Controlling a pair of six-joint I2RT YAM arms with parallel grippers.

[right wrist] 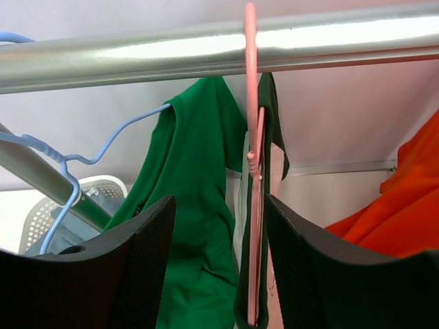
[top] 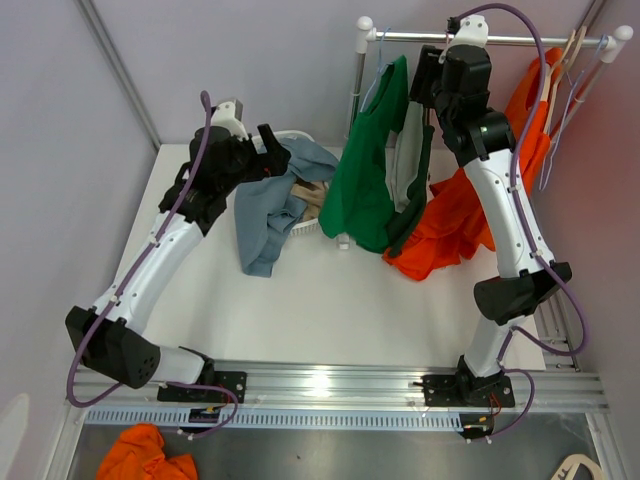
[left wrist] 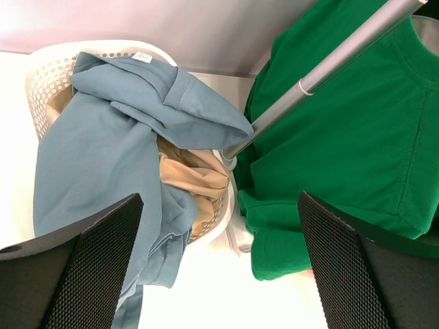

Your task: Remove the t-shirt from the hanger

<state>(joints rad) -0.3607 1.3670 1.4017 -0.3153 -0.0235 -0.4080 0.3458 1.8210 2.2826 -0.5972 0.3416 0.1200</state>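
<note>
I read this as the approach step: nothing had come off yet, and the dark green t-shirt (right wrist: pixel 273 123) I took for the target hung on its pink hanger (right wrist: pixel 251 103) from the rail (right wrist: pixel 137 55), between a bright green t-shirt (right wrist: pixel 192 178) on a blue hanger (right wrist: pixel 62 164) and an orange garment (right wrist: pixel 405 205). My right arm was stretched up and forward to the rail, wrist level. The right gripper (right wrist: pixel 218 212) had its fingers partly spread on either side of the pink hanger's neck, just below the rail. The right finger was close beside the hanger and the left one stood clear, so it held nothing. I judged the next move called for closing on the hanger neck or the shirt's shoulder, then working the collar over the hanger arm without dragging the neighbouring shirt along. My left arm was bent over the far left of the table, and the left gripper (left wrist: pixel 218 205) hovered fully open and empty above the white laundry basket (left wrist: pixel 41 68), where a blue-grey garment (left wrist: pixel 89 157) spilled over the rim.
</note>
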